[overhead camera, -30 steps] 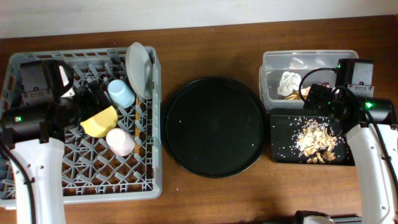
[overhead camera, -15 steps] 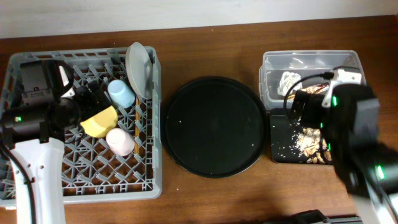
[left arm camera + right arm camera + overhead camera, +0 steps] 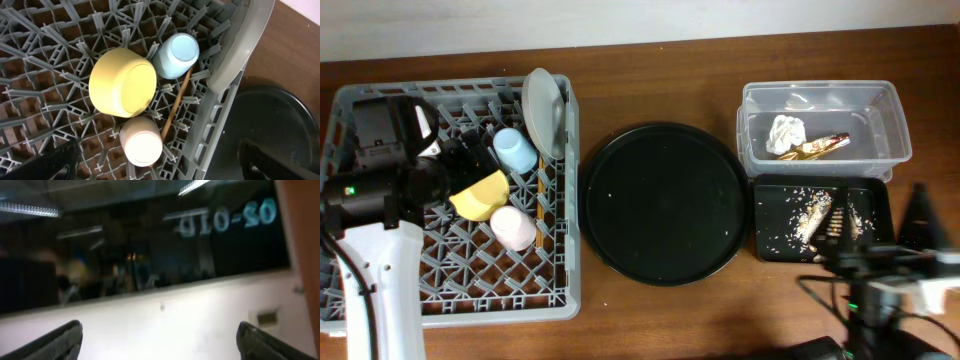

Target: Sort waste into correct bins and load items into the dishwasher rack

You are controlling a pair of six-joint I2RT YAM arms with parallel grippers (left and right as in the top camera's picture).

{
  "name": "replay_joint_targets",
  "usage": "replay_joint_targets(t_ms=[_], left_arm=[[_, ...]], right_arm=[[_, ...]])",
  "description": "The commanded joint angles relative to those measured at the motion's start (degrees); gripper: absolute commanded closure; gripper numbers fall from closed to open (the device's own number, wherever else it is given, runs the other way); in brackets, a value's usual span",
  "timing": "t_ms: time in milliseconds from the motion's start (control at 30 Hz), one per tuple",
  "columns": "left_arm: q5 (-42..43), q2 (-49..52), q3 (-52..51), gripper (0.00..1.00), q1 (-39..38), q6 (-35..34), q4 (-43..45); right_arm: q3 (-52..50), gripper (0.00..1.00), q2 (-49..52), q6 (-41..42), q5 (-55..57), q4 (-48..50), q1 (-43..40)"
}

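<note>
- Your left pincer (image 3: 159, 162) hangs over the dishwasher rack (image 3: 460, 308), fingers spread wide with nothing between them.
- The pink cup (image 3: 141, 144) sits mouth down just off its fingertips. Further out are the yellow bowl (image 3: 123, 82) and the blue cup (image 3: 176, 55), both also upside down.
- The chopsticks (image 3: 177, 102) run from beside the pink cup out to the blue cup. You can make out only one thin stick clearly, so you cannot tell whether both are there.
- The plate (image 3: 240, 50) stands on edge against the rack wall, out past the blue cup and off to one side of the pincer.
- Your right pincer (image 3: 160, 342) is spread as well and holds nothing. It faces a wall and a dark window, so none of the task's things lie in front of it.
- The shallow black tray (image 3: 775, 200) with the food scraps (image 3: 817, 215) lies just beside that arm.
- Beyond the tray, the clear tub (image 3: 820, 88) holds the napkin (image 3: 786, 132) and the gold wrapper (image 3: 817, 146).
- The round black tray (image 3: 665, 203), between your two pincers, bears only a few pale specks.
- Sorting and loading both look finished. The one thing left for you to check is the second chopstick.
</note>
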Motion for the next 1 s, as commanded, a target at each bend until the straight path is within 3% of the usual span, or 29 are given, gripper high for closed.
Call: replay_joint_targets(t_ms=[0,267,400,500,667,967], left_arm=[[0.6,0.0,0.3,0.01,-0.2,-0.1,0.1],[0.6,0.0,0.4,0.01,-0.2,-0.1,0.1],[0.6,0.0,0.3,0.01,-0.2,-0.1,0.1],[0.6,0.0,0.3,0.01,-0.2,-0.1,0.1],[0.6,0.0,0.3,0.01,-0.2,-0.1,0.1],[0.6,0.0,0.4,0.01,-0.2,-0.1,0.1]], right_arm=[[-13.0,0.01,-4.4,2.3,-3.3,5.9,-0.4],[-27.1,0.01,-9.6,5.7,-3.6,5.4,-0.4],[-27.6,0.01,-9.6,5.6,-4.8,-4.9,-0.4],[-27.6,0.01,-9.6,2.4,-5.2,-13.5,-0.4],[-27.6,0.01,-9.6,-11.8,-8.3,-13.4,-0.4],[-27.6,0.01,-9.6,-10.7,-12.5,-13.5,-4.8]])
